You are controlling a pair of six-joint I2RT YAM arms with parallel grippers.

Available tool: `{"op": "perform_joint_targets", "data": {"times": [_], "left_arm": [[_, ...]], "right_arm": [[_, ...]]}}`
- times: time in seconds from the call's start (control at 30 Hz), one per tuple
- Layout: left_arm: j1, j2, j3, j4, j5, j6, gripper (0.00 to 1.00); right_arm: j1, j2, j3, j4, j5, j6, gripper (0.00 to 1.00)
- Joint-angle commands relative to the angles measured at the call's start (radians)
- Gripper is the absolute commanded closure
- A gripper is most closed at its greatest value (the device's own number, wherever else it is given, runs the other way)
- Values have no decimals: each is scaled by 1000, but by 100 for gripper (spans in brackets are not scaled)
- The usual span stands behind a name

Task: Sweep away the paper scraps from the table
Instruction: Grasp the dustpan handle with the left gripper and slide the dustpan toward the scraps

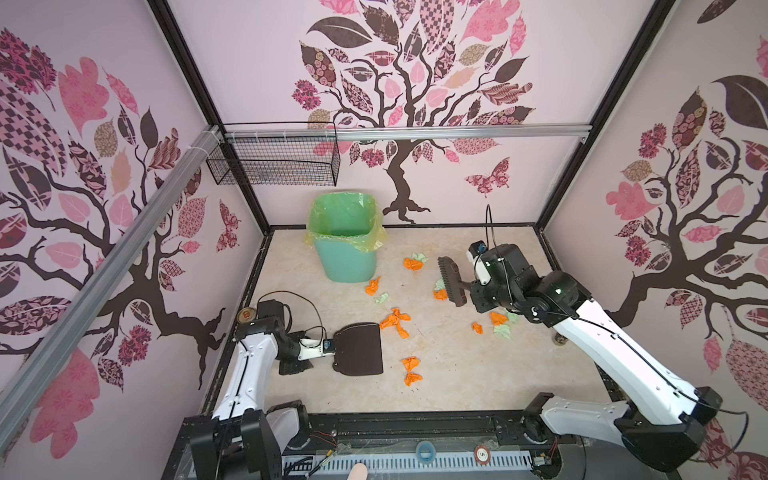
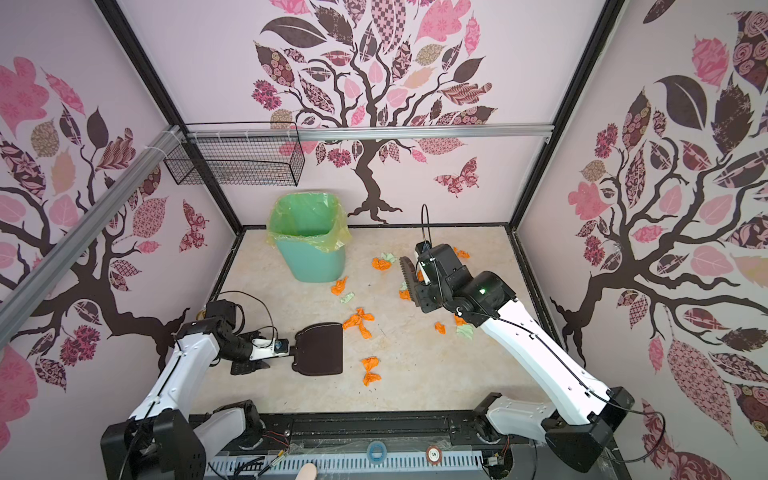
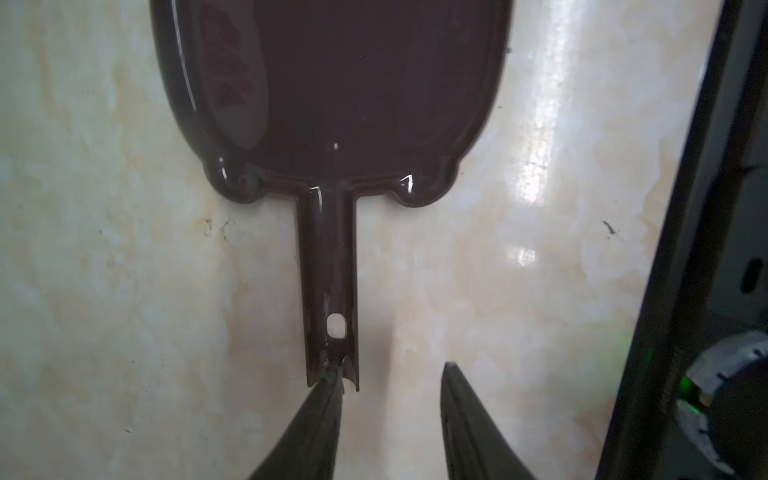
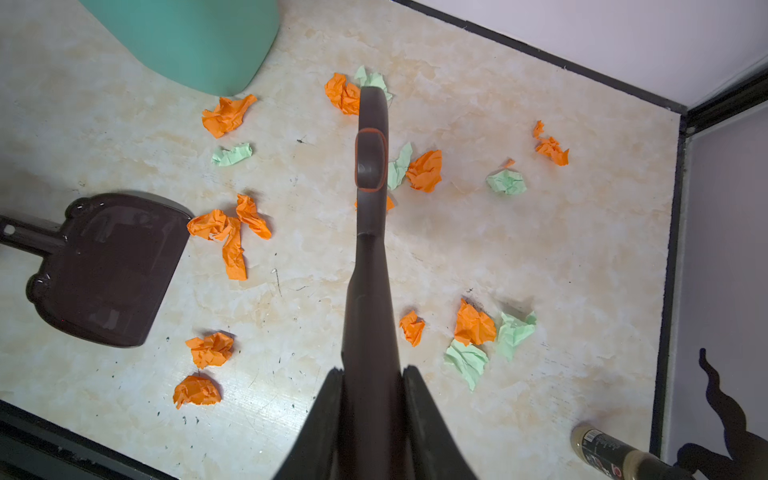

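The left gripper (image 3: 390, 376) has its jaws narrowly apart with nothing clamped between them. The tip of one of its fingers (image 3: 328, 399) is above the end of the handle of the dark brown dustpan (image 3: 353, 83). The other finger stands clear of the handle, over the bare table (image 3: 124, 291). In both top views the dustpan (image 1: 359, 349) (image 2: 320, 349) lies flat on the table (image 1: 457, 374) (image 2: 415, 374). The right gripper (image 4: 372, 374) is closed on the handle of a dark brown brush (image 4: 370, 266), a finger pressed to each side. An orange wad and a mint wad lie just beside the brush head; whether the bristles touch the surface cannot be determined. The paper scraps (image 1: 395, 321) (image 2: 359, 321), orange and mint, lie scattered on the table, from near the mint-green bin (image 1: 345, 257) across to the right side. One orange cluster lies at the dustpan's open lip. On writing, a bottle (image 4: 602, 449) near the table's edge carries a dark label too small to read. A round disc (image 1: 482, 454) on the front rail bears one mark, a 5 or an S.
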State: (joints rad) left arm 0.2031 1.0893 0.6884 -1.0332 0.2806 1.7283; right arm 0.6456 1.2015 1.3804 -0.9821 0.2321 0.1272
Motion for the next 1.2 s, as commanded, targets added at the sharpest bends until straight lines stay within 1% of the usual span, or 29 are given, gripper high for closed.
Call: {"op": "perform_joint_targets", "data": {"times": [0.0,0.07,0.17,0.27,0.37,0.5,0.6,0.67,0.87,1.03,1.17], "left_arm": [[-41,-25,-13,96,-13,1,71],[-70,-45,-58,129,-32,9,72],[-79,-48,-110,175,-55,12,72],[-79,-18,-117,187,-63,-8,73],[-80,29,-118,221,-64,-33,72],[-79,75,-100,233,-34,-56,73],[-78,82,-98,229,0,-54,76],[-79,75,-110,242,19,-57,78],[-73,10,-146,245,80,-64,78],[-57,-9,-168,228,72,-47,79],[-21,-2,-173,212,74,-15,79]], "right_arm": [[-4,-42,-2,29,-1,-7,100],[-6,-53,-18,34,1,-5,100],[-11,-63,-41,43,-5,-6,100],[-20,-63,-57,48,-17,-16,100],[-30,-60,-60,53,-30,-26,100],[-37,-59,-60,63,-42,-27,100],[-41,-59,-63,61,-44,-28,100],[-43,-60,-65,55,-44,-29,100],[-48,-56,-68,48,-46,-28,100],[-50,-42,-66,57,-60,-23,100],[-50,-37,-65,62,-66,-22,100]]}}
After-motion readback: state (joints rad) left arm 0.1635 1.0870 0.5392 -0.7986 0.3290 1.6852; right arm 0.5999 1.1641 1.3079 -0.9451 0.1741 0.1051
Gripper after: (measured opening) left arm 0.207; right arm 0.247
